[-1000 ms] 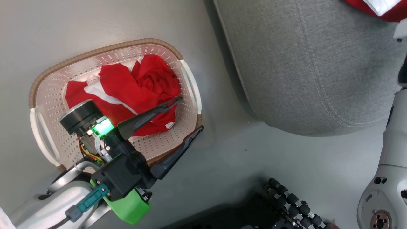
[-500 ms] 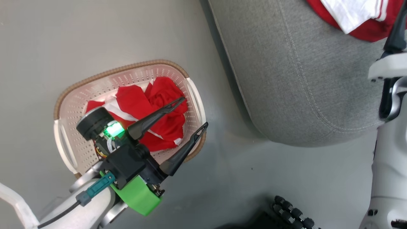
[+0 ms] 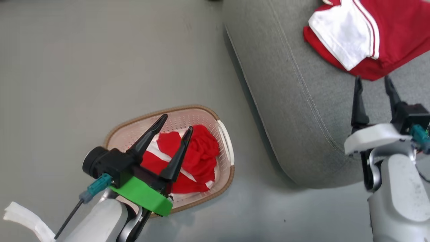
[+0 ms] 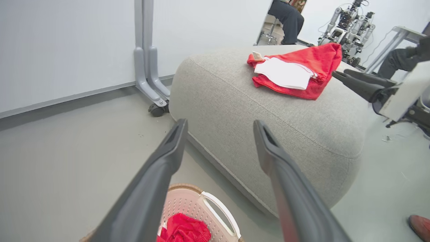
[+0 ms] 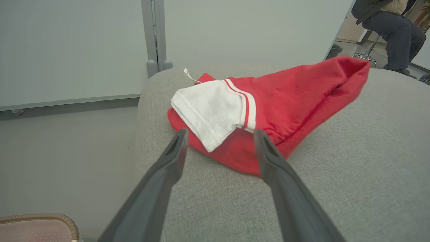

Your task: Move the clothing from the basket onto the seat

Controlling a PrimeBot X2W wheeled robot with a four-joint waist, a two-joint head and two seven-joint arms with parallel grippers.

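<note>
The cream basket (image 3: pixel 141 117) with a brown rim stands on the floor left of the seat, and crumpled red clothing (image 3: pixel 198 158) with white stripes lies inside it. My left gripper (image 3: pixel 177 121) hangs open and empty above the basket (image 4: pixel 215 208), pointing toward the seat (image 4: pixel 268 117). On the big grey seat (image 3: pixel 302 111) lies a second red garment (image 3: pixel 396 30) with a white panel. Just short of that garment (image 5: pixel 295 97), my right gripper (image 3: pixel 372 78) stands open over the cushion, nothing between its fingers (image 5: pixel 168 168).
A grey partition post (image 4: pixel 147 67) on a caster stands behind the seat. Someone sits on a stool (image 5: pixel 393 33) in the background, near another robot (image 4: pixel 349 23). A shoe (image 4: pixel 420 225) shows at the floor's lower right. Bare grey floor surrounds the basket.
The head camera has tilted up, shifting the whole picture. My left gripper has risen a little further above the basket and turned, still open and empty. My right gripper has come into view.
</note>
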